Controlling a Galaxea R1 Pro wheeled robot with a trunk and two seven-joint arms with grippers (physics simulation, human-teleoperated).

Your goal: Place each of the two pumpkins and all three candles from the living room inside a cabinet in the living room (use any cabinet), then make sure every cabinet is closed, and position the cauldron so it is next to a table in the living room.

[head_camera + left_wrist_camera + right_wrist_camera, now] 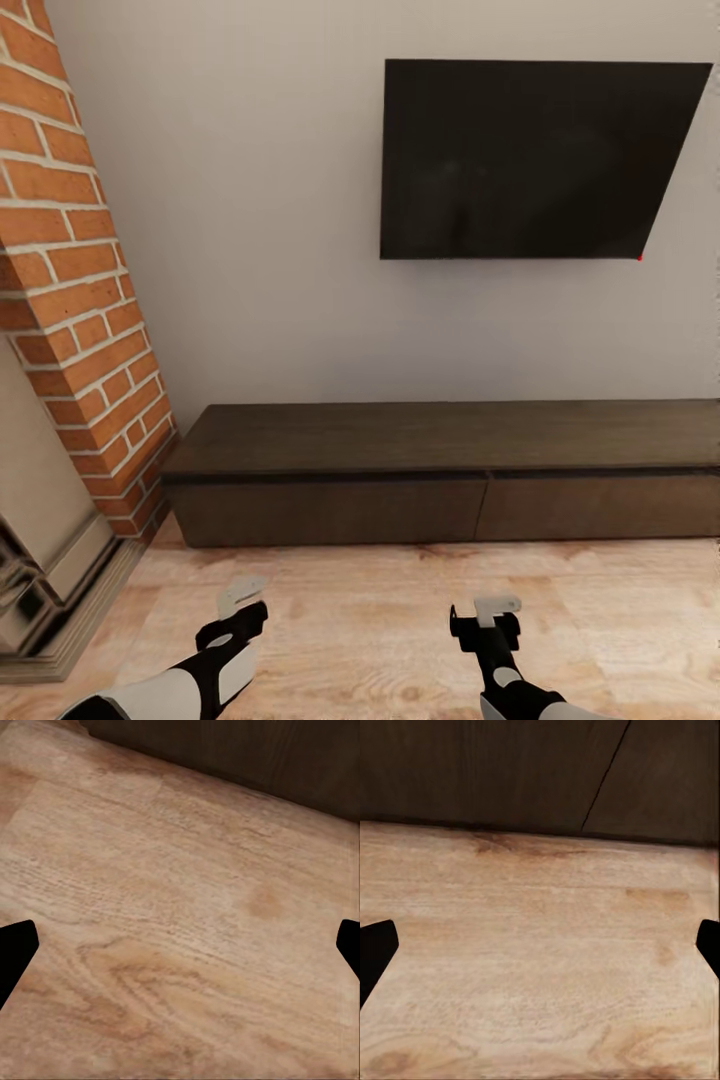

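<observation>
The long, low dark brown cabinet [440,440] stands against the white wall ahead, its two drawer fronts [330,510] shut flush. My left gripper [243,597] hangs open over the wooden floor in front of the cabinet's left half, holding nothing. My right gripper [497,606] is also open and empty, facing the seam between the drawer fronts [600,780]. In the left wrist view the left gripper [180,945] has its fingertips spread wide over bare floor, with the cabinet base [285,757] beyond. The right gripper [540,945] is spread the same way. The pumpkins, candles, cauldron and table are out of view.
A black TV [530,160] hangs on the wall above the cabinet. A red brick chimney [70,280] and a stone-coloured fireplace [40,540] stand close on the left. Light wooden floor [380,620] stretches between me and the cabinet.
</observation>
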